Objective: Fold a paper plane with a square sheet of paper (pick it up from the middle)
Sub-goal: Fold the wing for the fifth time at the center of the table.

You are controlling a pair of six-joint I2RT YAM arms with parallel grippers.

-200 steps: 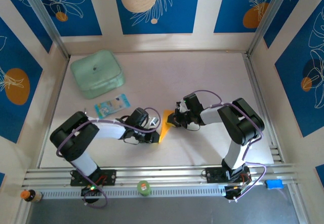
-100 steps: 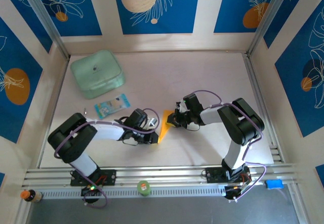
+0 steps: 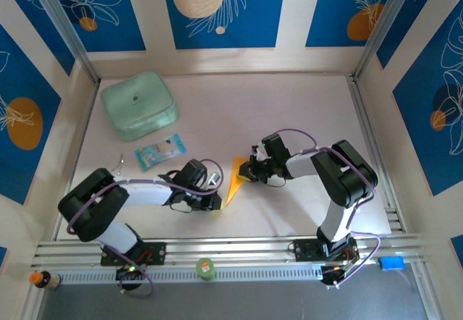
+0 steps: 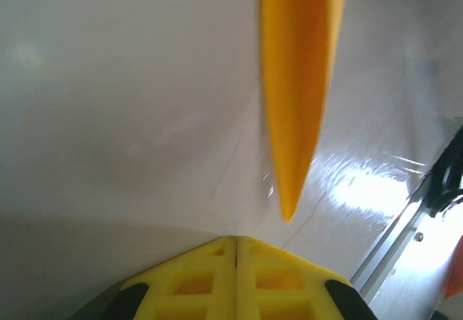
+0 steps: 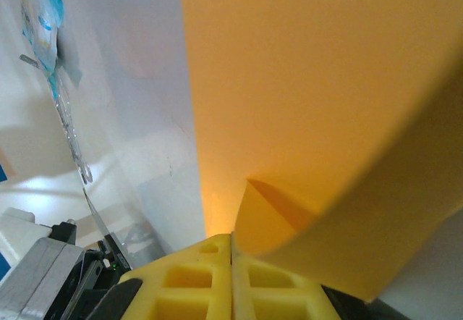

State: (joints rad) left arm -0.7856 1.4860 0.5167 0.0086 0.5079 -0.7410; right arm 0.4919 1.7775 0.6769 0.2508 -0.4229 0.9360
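Note:
The paper plane (image 3: 235,178) is orange-yellow paper folded to a narrow pointed wedge, lying mid-table with its tip toward the front. My right gripper (image 3: 250,171) is at its wide far end. In the right wrist view the yellow fingers (image 5: 181,284) are pressed together on the paper's edge (image 5: 304,117), and a folded flap curls over them. My left gripper (image 3: 215,202) sits just left of the tip. In the left wrist view it (image 4: 236,244) is shut with nothing in it, and the paper's point (image 4: 293,117) hangs a short way ahead, apart from the fingertips.
A mint-green rounded box (image 3: 139,106) stands at the back left. The blue-and-white packet (image 3: 160,151) lies between it and my left arm, with the tips of metal scissors (image 3: 121,162) beside it. Aluminium rails (image 3: 239,251) run along the front edge.
My left gripper has drawn back left and toward the front, off the paper's tip. The paper and the right gripper have stayed put.

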